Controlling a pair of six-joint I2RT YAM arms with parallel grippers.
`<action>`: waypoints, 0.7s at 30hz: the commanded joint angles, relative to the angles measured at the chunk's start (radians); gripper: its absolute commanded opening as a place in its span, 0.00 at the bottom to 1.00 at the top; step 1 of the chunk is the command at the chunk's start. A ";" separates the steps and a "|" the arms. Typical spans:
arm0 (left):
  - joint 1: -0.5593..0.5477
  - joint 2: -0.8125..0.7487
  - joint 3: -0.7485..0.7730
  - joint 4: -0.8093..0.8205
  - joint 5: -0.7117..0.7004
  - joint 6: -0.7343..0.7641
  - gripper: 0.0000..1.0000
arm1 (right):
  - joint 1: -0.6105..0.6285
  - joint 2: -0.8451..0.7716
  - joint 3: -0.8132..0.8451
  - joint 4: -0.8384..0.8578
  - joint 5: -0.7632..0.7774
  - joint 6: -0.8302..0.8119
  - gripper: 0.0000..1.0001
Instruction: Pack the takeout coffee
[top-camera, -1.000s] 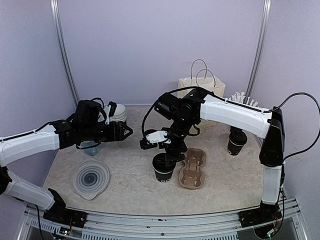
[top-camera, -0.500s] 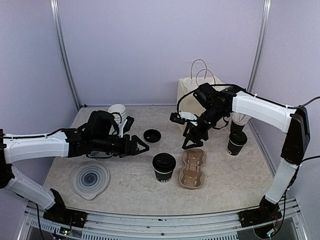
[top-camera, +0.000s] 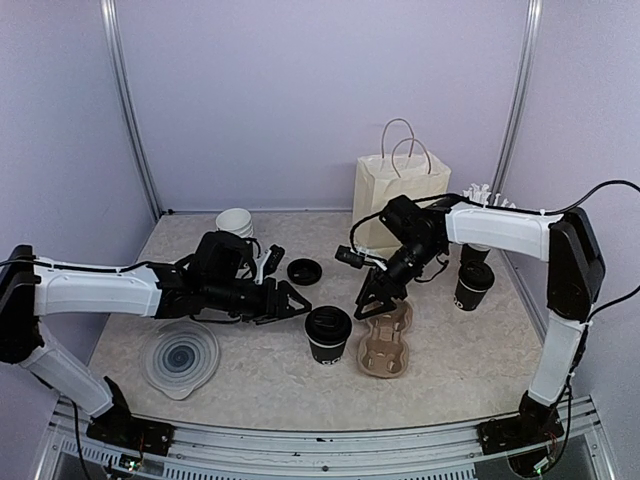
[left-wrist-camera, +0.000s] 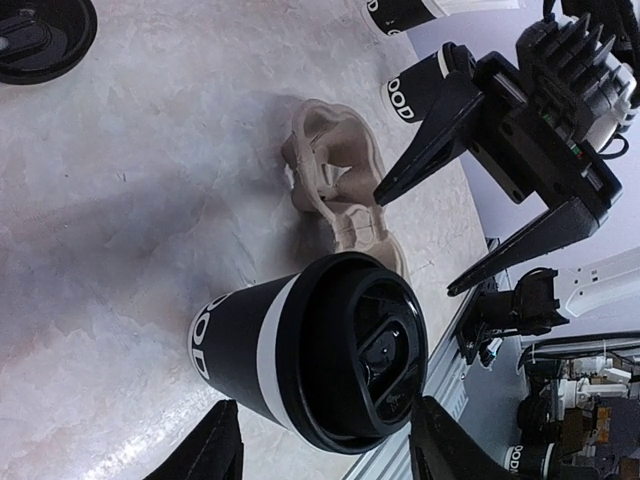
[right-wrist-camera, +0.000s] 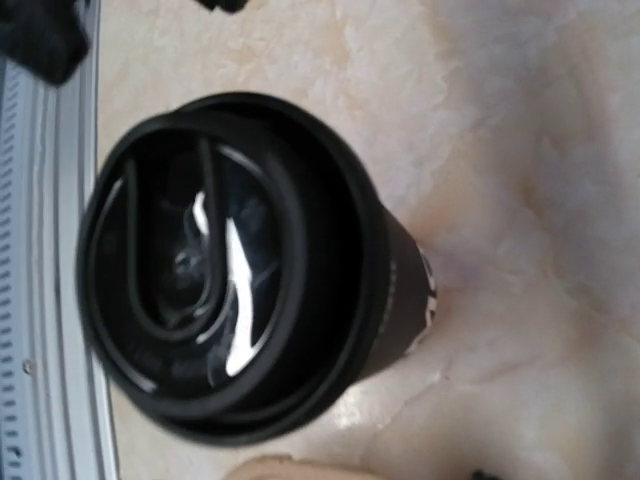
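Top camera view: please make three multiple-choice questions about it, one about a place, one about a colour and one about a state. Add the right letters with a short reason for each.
1. In the top camera view, where does the brown tray lie?
A. Just right of the middle cup
B. On top of that cup
C. Under that cup

2. What colour is the paper bag?
A. Black
B. Cream
C. Red

3. How does the middle cup stand?
A. Upright, lid on
B. On its side
C. Upright, lid off

Answers:
1 A: the tray lies flat beside the cup, on its right.
2 B: the bag at the back is pale cream, with two looped handles.
3 A: the cup's black lid faces up and covers its rim.
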 joint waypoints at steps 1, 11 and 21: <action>-0.006 0.038 0.008 0.054 0.026 -0.006 0.56 | -0.002 0.051 0.058 -0.001 -0.076 0.027 0.62; -0.001 0.083 0.023 0.064 0.033 0.004 0.59 | -0.001 0.089 0.080 -0.015 -0.094 0.029 0.58; 0.012 0.112 0.024 0.036 0.026 0.021 0.54 | 0.010 0.117 0.088 -0.020 -0.083 0.029 0.57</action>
